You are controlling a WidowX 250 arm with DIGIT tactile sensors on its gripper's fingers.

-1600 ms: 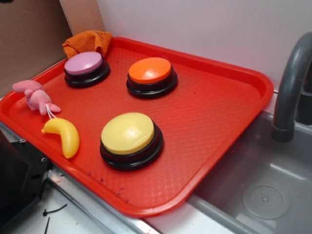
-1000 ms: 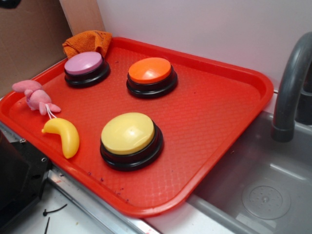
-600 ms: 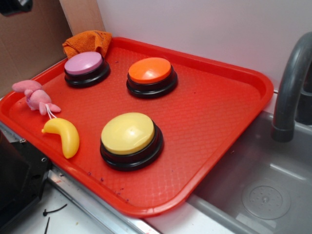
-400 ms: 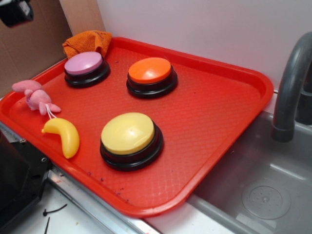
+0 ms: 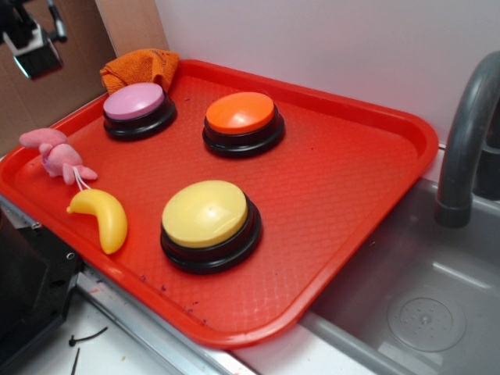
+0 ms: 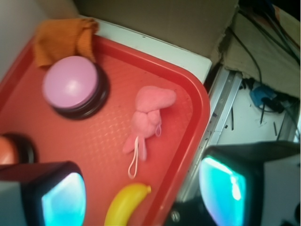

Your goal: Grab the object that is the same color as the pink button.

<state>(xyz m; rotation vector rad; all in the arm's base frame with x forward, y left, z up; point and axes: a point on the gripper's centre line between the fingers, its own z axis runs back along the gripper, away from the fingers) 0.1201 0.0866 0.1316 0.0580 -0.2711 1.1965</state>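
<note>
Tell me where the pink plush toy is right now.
In the exterior view the pink plush toy lies at the red tray's left edge, between the pink button and the yellow banana, its string toward the banana.

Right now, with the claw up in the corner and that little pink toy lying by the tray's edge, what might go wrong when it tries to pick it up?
The pink plush toy lies close to the red tray rim, so a finger could land on the rim. Its white string loop trails toward the yellow banana; the open gripper might snag the string or nudge the banana. The pink button is nearby and could be bumped.
</note>
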